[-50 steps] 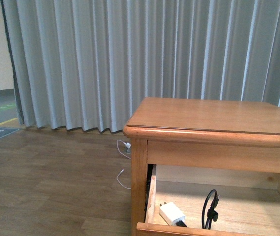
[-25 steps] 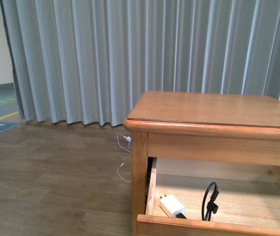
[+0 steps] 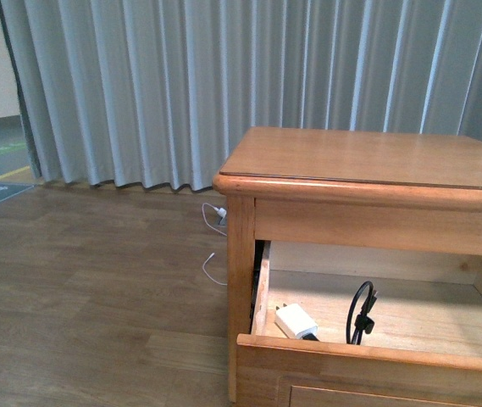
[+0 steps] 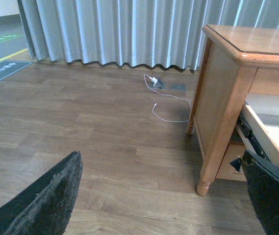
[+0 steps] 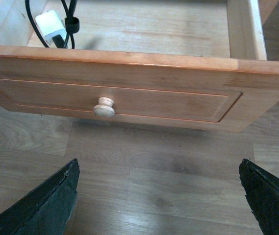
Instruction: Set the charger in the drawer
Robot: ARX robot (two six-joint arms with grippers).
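Charger [image 3: 296,321] is lying inside the open drawer [image 3: 368,354], near its left wall, just behind the front panel. Left claw [image 4: 164,196] and right claw [image 5: 161,196] are hanging spread apart, empty.

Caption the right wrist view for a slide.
Open right gripper facing the pulled-out drawer, charger lying inside near a corner.

Only the jaws show of the robot's body. The left jaws are two matte black wedges with a coarse, grainy surface and faint grey speckling, their pads [image 4: 51,196] tapering to blunt, rounded tips. The right jaws look alike: black, rough-textured pads [image 5: 51,198] with uneven, slightly ragged edges.
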